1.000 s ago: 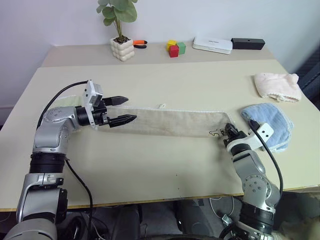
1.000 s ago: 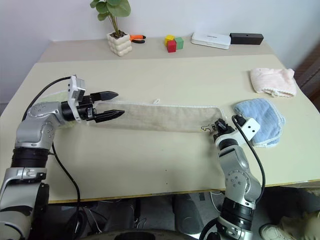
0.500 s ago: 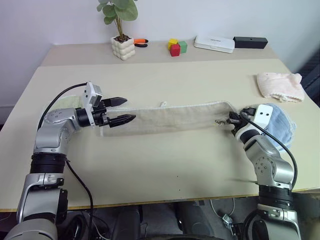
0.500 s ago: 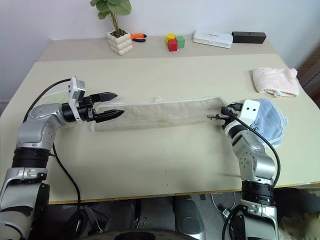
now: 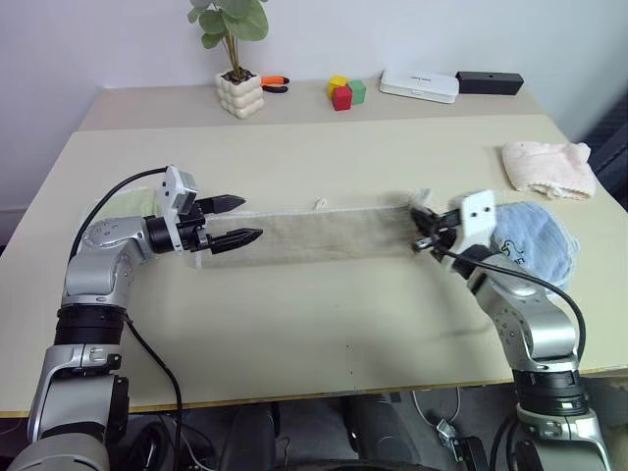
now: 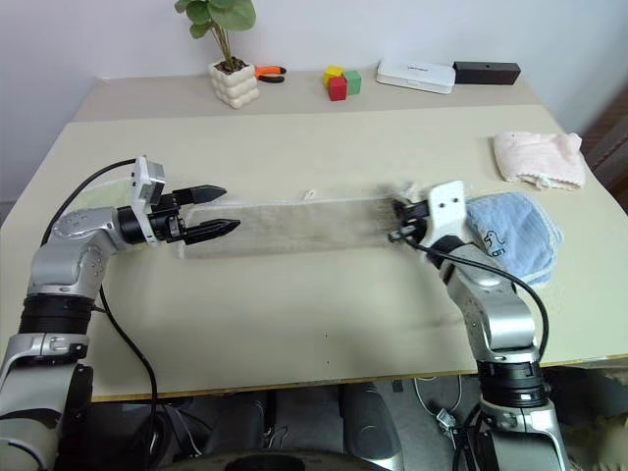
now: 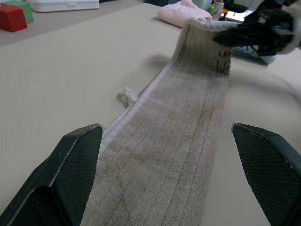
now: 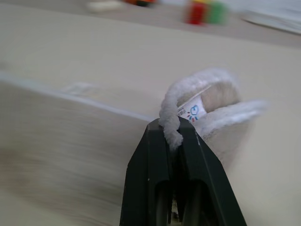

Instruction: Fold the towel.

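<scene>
The wide beige rectangular wooden table (image 5: 324, 324) carries everything here, and the long beige-tan terry cloth towel (image 5: 314, 234) with white corded edging lies stretched across its middle, which serves as the landmark for the rest. At the towel's right end, the right gripper (image 5: 420, 232) has its two black fingers pinched tight on the white corded edge, and the right wrist view shows that cord squeezed between the fingertips with the end of the cloth curling up off the table behind them. At the towel's opposite end, the left gripper (image 5: 234, 220) hovers just over the cloth with its fingers spread wide and nothing between them, pointing along the towel's length. Just beyond the towel's right end, behind the right gripper, sits a crumpled light blue cloth (image 5: 535, 235), and farther back from that a bunched pale pink cloth (image 5: 547, 167). The small white loop (image 5: 319, 205) on the towel's far long edge lies flat on the table about midway along. Judged from this, the step in hand is a later fold, across the length of the already folded strip: the right end is lifted and ready to be carried over toward the left end. The next move calls for keeping the pinch firm, holding the lifted end high enough to clear the lower layer, and laying it down square partway along the strip, short of the left end, edges aligned.
</scene>
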Available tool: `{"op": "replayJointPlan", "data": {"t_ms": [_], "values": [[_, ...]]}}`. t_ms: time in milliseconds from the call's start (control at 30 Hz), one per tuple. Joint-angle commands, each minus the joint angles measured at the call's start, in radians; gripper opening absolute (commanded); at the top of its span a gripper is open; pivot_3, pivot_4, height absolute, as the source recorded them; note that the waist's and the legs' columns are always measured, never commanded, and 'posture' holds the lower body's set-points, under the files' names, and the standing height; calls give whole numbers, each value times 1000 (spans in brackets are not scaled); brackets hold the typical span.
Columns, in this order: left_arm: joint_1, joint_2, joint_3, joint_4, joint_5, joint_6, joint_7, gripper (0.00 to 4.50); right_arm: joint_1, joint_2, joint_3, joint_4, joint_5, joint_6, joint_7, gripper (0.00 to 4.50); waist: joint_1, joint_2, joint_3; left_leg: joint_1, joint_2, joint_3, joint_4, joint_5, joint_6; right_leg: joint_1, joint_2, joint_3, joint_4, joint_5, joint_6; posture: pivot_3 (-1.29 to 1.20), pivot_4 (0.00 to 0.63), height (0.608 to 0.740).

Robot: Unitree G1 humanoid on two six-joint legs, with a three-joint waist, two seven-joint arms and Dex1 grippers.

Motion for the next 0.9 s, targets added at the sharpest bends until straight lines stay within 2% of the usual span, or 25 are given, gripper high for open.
{"op": "replayJointPlan", "data": {"t_ms": [33,200,467,800,900], "values": [[-20,9,20,-32,-29,20,2,4500,-57,49,82,-39,-26,21,4,49,0,0,0,0,0,0,0,0,0,0,0,0,0,0,0,0,150,740],[-1,15,24,-65,-26,28,11,4500,-101,111,222,15,-95,24,31,49,0,0,0,0,0,0,0,0,0,0,0,0,0,0,0,0,150,740],[39,27,36,-119,-38,48,33,4500,-147,167,358,103,-185,-12,92,49,0,0,0,0,0,0,0,0,0,0,0,-1,0,0,0,0,150,740],[56,35,34,-130,-40,41,43,4500,-181,267,381,229,-264,-66,78,49,-1,0,0,0,0,0,0,0,0,-1,0,-1,0,0,0,0,150,740],[57,33,33,-129,-40,37,43,4500,-176,290,370,241,-246,-70,102,968,-1,0,0,0,0,-1,0,0,0,-1,0,-1,0,0,0,0,150,740]]}}
